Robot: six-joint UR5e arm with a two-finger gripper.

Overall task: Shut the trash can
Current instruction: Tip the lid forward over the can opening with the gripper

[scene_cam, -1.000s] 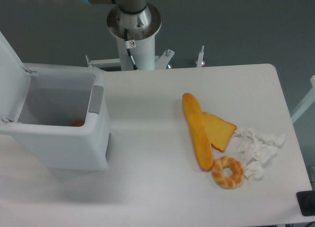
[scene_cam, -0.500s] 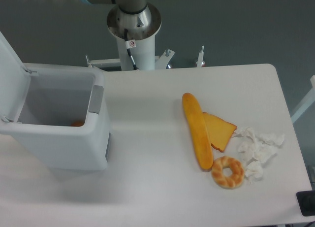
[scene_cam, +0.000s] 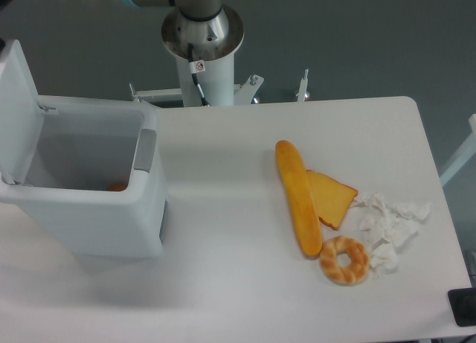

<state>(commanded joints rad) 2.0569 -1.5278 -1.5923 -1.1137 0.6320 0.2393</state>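
A: The trash can [scene_cam: 89, 187] sits on the white table [scene_cam: 223, 283] out at nine o'clock, pressed against the left edge of the view. It is open: the lid [scene_cam: 16, 109] stands nearly upright on its hinges along the bin's left side, leaning a little outward.

B: Anything inside?

A: A bit of something orange [scene_cam: 117, 186] shows at the bottom, near the front wall. I can't tell what it is. The grey latch [scene_cam: 145, 150] is on the wall facing three o'clock.

B: And the pincer?

A: A small dark shape touches the frame's top-left corner, just above the lid's top edge, at about ten o'clock. It could belong to the arm, but too little shows to say. The fingers are out of sight, so I cannot tell how wide they stand or whether they hold anything. Only the arm's base [scene_cam: 202, 30] is plain, at twelve o'clock behind the table.

B: What else is on the table?

A: Toward three o'clock, well apart from the bin: a long baguette [scene_cam: 298, 197], a slice of toast [scene_cam: 334, 197] touching its right side, a bagel [scene_cam: 344, 260] just below them, and crumpled white tissue [scene_cam: 390, 225] beside that, near four o'clock.
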